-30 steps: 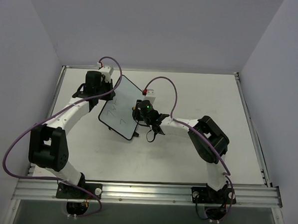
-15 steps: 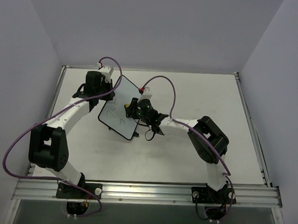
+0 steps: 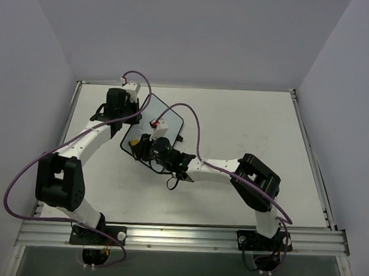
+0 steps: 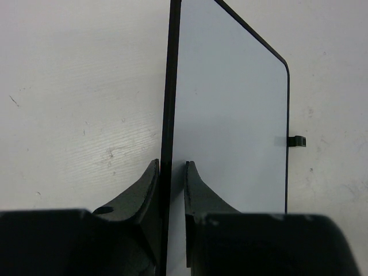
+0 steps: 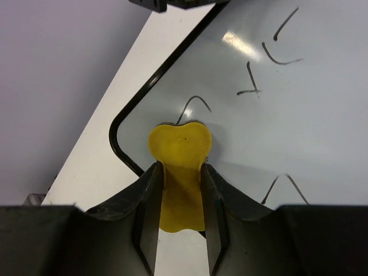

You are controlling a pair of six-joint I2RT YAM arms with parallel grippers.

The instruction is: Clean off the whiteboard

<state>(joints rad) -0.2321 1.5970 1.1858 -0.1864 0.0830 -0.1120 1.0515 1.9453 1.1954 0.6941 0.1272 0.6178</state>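
Observation:
The whiteboard (image 3: 156, 110) lies at an angle on the table at the back left, with dark handwritten strokes (image 5: 253, 80) on its face (image 5: 287, 126). My left gripper (image 3: 132, 113) is shut on the board's black frame edge (image 4: 171, 115); its fingers (image 4: 144, 190) clamp the frame from both sides. My right gripper (image 5: 179, 190) is shut on a yellow eraser (image 5: 179, 155), which presses on the board near its rounded corner. From above, the eraser (image 3: 134, 144) sits at the board's near-left corner. One black foot (image 4: 296, 141) shows on the board's right edge.
The white table (image 3: 247, 116) is walled on three sides, with a metal rail (image 3: 179, 236) along its near edge. The right arm's elbow (image 3: 256, 179) stands right of centre. Purple cables (image 3: 191, 120) loop over the board.
My right gripper has swept the eraser from the board's right edge across its face to the near-left corner. The left gripper has not moved, but the board has shifted slightly.

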